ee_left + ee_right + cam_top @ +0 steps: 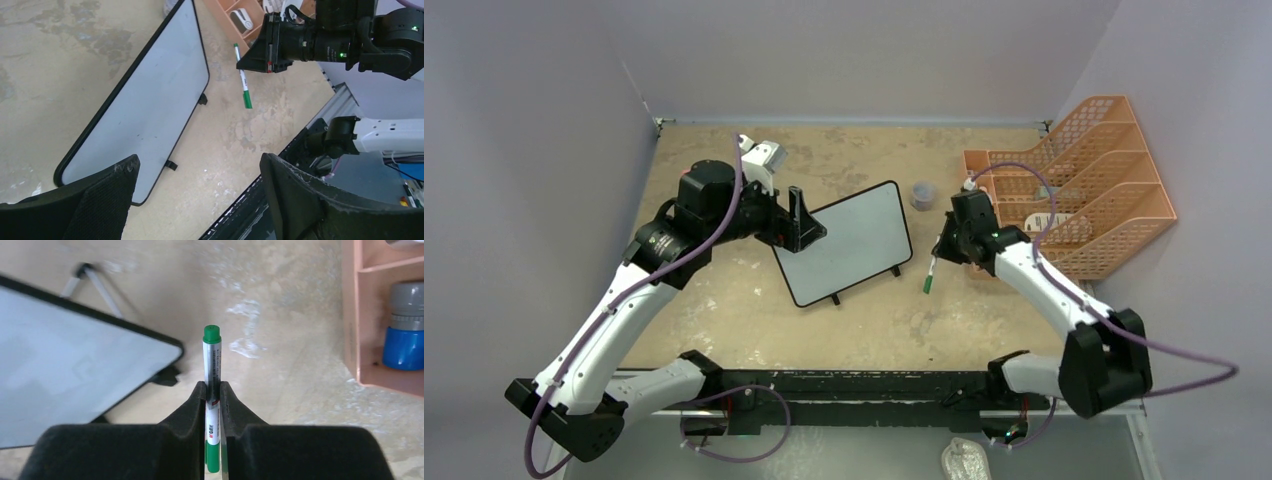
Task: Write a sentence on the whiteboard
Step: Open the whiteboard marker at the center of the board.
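Right of whiteboard (849, 243) | right gripper (213, 390) clamped on green marker (212, 355) | left gripper (804, 222) jaws apart over left edge

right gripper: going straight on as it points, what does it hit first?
The marker in the right gripper sticks out ahead, so it would touch first: probably bare table beside the whiteboard corner. Depth unclear.
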{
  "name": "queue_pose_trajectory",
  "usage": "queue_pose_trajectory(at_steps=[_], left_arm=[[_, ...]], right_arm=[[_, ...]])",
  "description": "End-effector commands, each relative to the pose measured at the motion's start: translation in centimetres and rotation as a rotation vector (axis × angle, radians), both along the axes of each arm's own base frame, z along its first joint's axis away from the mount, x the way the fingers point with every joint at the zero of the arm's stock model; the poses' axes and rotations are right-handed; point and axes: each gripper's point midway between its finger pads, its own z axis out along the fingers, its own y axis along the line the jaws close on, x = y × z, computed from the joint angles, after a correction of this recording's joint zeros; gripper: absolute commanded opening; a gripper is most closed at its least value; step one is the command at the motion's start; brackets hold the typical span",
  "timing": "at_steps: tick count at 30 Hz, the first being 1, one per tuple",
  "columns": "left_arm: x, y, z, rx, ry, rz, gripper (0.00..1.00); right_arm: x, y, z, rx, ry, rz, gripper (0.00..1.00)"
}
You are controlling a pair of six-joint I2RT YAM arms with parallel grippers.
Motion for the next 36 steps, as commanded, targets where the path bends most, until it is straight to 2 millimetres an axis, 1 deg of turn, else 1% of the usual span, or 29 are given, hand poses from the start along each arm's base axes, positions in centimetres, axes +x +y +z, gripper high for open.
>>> queue_pose_trajectory(at_steps=[1,4,8,11,13,17,19,23,28,31,36], left_arm=[[-0.8,-2.0,2.4,-0.125,-0.025,-0.1,0.87],[-1.2,-3.1,2.5,-0.169,0.004,-0.152,0.87],[-1.8,-4.6,3.0,-0.221,0.019,-0.21,0.87],[-2.3,-6.0,2.9,-0.228,0.022,-0.235,0.87],[-2.8,-7.4,2.7,-0.23,0.028,-0.262,0.87],[-3.8,-10.4,2.5,-0.259,0.059,-0.32,0.84],[-3.8,-11.5,2.3,-0.276,0.067,-0.335,0.81],[-3.5,-13.2,1.7,-0.29,0.074,-0.356,0.77],[-2.1,-14.7,0.6,-0.257,0.048,-0.326,0.71],[-1.7,-15.6,0.4,-0.259,0.032,-0.33,0.67],[-1.4,-17.0,-0.3,-0.23,0.015,-0.345,0.56]], right_arm=[[1.0,2.4,5.4,0.184,-0.181,-0.018,0.0],[1.4,3.4,9.9,0.305,-0.318,-0.019,0.0],[0.8,4.5,15.1,0.452,-0.459,-0.006,0.0],[0.3,5.1,18.2,0.54,-0.539,0.016,0.0],[-0.2,5.5,20.0,0.592,-0.588,0.039,0.0],[-0.9,6.0,22.8,0.671,-0.666,0.073,0.0],[-1.2,6.1,23.7,0.695,-0.686,0.085,0.0],[-1.4,6.6,24.6,0.742,-0.694,0.097,0.0],[-2.0,6.9,25.8,0.805,-0.707,0.107,0.0],[-2.1,6.9,26.0,0.812,-0.708,0.103,0.0],[-2.1,7.2,26.0,0.829,-0.697,0.112,0.0]])
